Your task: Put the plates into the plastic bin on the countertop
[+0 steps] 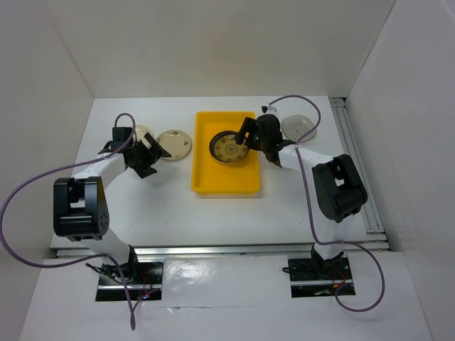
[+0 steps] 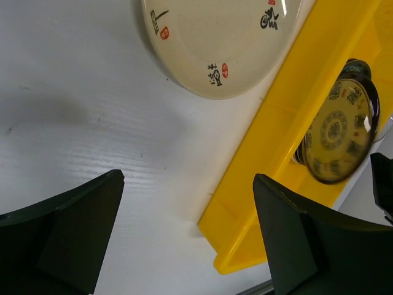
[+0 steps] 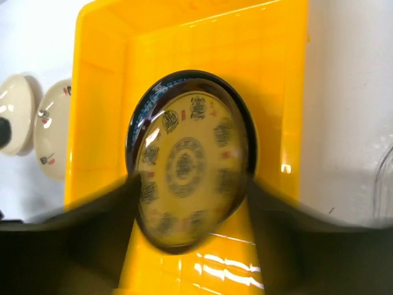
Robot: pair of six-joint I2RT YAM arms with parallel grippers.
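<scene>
Two stacked plates: dark rims, top one with gold patterned face, in yellow bin [image 3: 101,123] | both jaws wide

The plastic bin [image 1: 226,183] is bright yellow throughout, unpatterned. The plates in the bin [image 3: 187,163] have dark, near-black rims with traces of blue-green patterning. The top one's centre is pale gold, printed with a dark round medallion ringed by smaller dark motifs.

At nine o'clock from the bin, the near cream plate [image 2: 221,37] is speckled cream with black brush characters and small red seal marks. The far cream plate [image 1: 144,133] has markings too small to read.

At two o'clock, the glass plate [image 1: 298,126] is clear and colourless. The bench [image 1: 185,213] is plain white. The left hand [image 2: 188,178] is black.
</scene>
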